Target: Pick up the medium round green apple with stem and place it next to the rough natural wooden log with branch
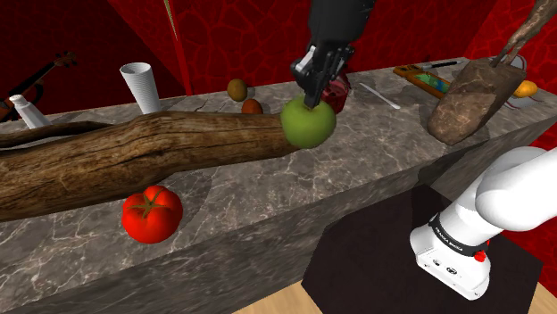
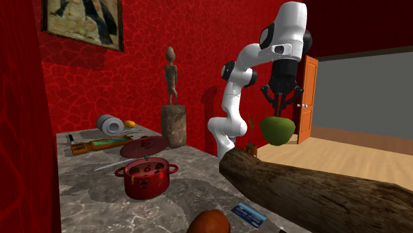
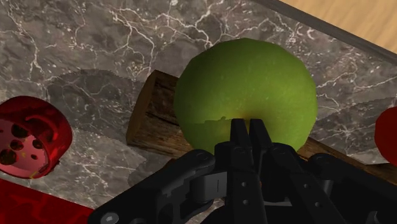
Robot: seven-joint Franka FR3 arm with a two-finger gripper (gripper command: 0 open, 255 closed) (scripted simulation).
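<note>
A round green apple (image 1: pixel 308 122) (image 2: pixel 277 130) (image 3: pixel 248 89) hangs in the air above the marble counter, over the cut end of the log. My black gripper (image 1: pixel 312 96) (image 2: pixel 281 112) (image 3: pixel 249 130) comes down on the top of the apple with its fingers pinched together there, shut on it. The long rough brown log (image 1: pixel 134 156) (image 2: pixel 311 192) (image 3: pixel 149 124) lies across the counter. In the shoulder view it runs from the apple to the left edge. In the wrist view its sawn end shows just under the apple.
A red tomato (image 1: pixel 152 214) lies in front of the log. A red pot (image 2: pixel 145 175) (image 3: pixel 28 137) stands behind the apple, with a white cup (image 1: pixel 143 86), a kiwi (image 1: pixel 236 88), a brown loaf-like block (image 1: pixel 473 103) and a cutting board (image 1: pixel 424 80) nearby. The stand (image 1: pixel 384 259) is at the lower right.
</note>
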